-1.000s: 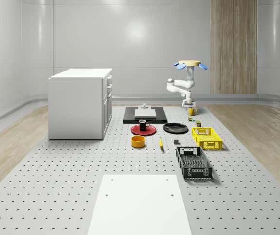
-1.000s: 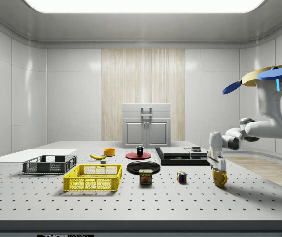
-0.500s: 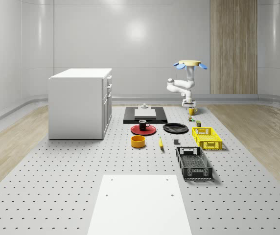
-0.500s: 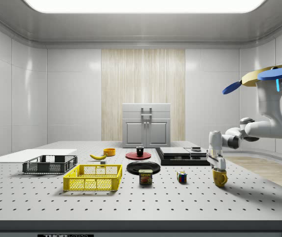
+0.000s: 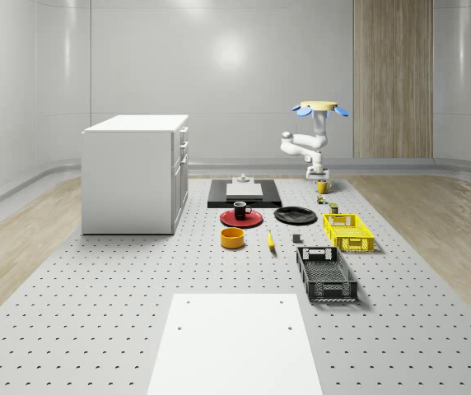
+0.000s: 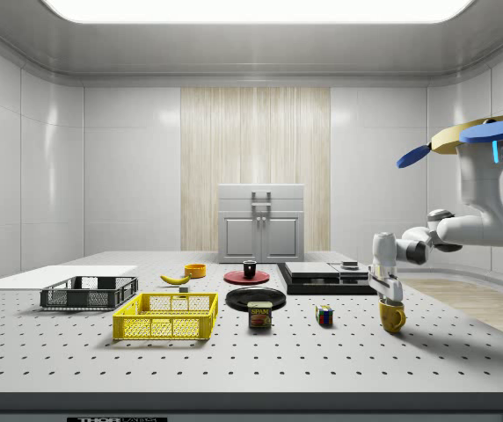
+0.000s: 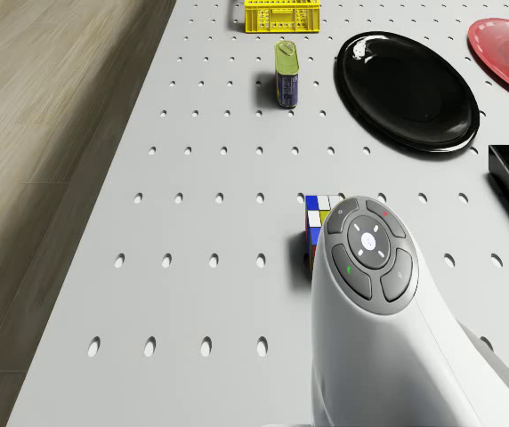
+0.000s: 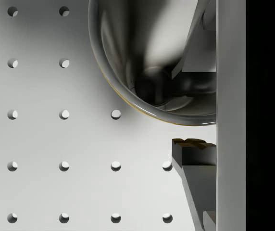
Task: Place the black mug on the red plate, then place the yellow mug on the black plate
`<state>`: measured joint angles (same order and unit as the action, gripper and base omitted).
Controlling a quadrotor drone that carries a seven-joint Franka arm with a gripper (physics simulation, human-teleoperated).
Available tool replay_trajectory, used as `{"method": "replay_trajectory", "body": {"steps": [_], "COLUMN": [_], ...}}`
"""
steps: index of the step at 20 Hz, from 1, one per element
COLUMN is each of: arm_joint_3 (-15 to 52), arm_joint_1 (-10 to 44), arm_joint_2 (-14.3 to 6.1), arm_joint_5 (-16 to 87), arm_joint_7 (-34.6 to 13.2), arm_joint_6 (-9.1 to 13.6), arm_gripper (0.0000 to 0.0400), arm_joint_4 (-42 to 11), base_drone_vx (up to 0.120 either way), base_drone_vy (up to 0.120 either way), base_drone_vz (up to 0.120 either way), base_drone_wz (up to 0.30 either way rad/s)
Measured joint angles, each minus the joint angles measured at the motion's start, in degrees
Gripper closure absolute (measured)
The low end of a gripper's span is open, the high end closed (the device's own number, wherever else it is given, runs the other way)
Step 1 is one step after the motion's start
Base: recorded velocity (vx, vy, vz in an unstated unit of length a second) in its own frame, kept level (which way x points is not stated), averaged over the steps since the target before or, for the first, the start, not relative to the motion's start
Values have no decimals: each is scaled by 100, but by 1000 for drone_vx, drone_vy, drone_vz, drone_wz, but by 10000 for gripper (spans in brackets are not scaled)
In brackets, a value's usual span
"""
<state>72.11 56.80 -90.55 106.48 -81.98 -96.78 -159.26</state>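
Observation:
The yellow mug (image 5: 322, 188) (image 6: 392, 316) stands on the table near the far right edge in the whole-scene view. My gripper (image 5: 319, 178) (image 6: 390, 300) points down onto it. In the wrist view one finger is inside the mug (image 8: 142, 57) and the other outside, the gripper (image 8: 191, 108) open around its wall. The drone (image 5: 319, 107) (image 6: 484, 136) hovers above and just behind the mug. The black mug (image 5: 240, 210) (image 6: 249, 269) sits on the red plate (image 5: 227, 218) (image 7: 504, 53). Beside it lies the bare black plate (image 5: 295, 216) (image 6: 256, 298) (image 7: 406, 80).
A Rubik's cube (image 7: 319, 213) and a tin can (image 7: 286, 73) stand between the yellow mug and the black plate. A yellow crate (image 5: 347, 231), black crate (image 5: 326, 273), yellow bowl (image 5: 233, 238), banana (image 5: 270, 239), black tray (image 5: 244, 193) and white cabinet (image 5: 134, 173) fill the table.
The fingers are open around the yellow mug's wall. The mug, drone and arm have stayed where they were.

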Motion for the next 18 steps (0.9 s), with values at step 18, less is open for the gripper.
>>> {"method": "replay_trajectory", "body": {"steps": [18], "arm_joint_3": [801], "arm_joint_1": [-135], "arm_joint_2": [-42], "arm_joint_5": [-756], "arm_joint_7": [17], "arm_joint_6": [264], "arm_gripper": [290], "arm_joint_4": [-184], "base_drone_vx": [62], "base_drone_vy": [-60], "base_drone_vz": [53], "base_drone_wz": [0]}}
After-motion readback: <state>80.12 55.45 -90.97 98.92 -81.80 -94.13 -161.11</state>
